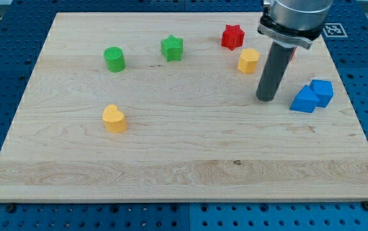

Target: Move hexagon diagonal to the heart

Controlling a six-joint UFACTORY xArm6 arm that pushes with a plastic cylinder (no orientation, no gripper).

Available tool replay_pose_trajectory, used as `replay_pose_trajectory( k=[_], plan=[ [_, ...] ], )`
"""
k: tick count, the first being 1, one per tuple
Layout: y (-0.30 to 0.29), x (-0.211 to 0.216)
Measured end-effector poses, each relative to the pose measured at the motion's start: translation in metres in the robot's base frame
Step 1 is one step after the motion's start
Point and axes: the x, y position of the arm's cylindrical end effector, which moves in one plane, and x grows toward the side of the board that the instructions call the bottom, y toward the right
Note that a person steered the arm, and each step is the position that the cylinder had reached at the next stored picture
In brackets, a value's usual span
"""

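Note:
A yellow heart lies at the view's left, below the middle. A yellow flat-sided block that looks like a hexagon lies at the upper right, just below a red star. My tip rests on the board to the right of and below the yellow hexagon, a short gap away and not touching it. The tip is left of the two blue blocks. A sliver of red shows behind the rod; its shape is hidden.
A green cylinder and a green star lie at the upper left. A blue triangular block and a blue cube touch each other near the right edge of the wooden board.

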Motion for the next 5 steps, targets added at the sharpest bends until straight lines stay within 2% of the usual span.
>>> replay_pose_trajectory(
  k=[1,3,4,5],
  plan=[
    [0.031,-0.030],
    [0.044,-0.067],
    [0.024,-0.085],
    [-0.035,-0.070]
  ],
)
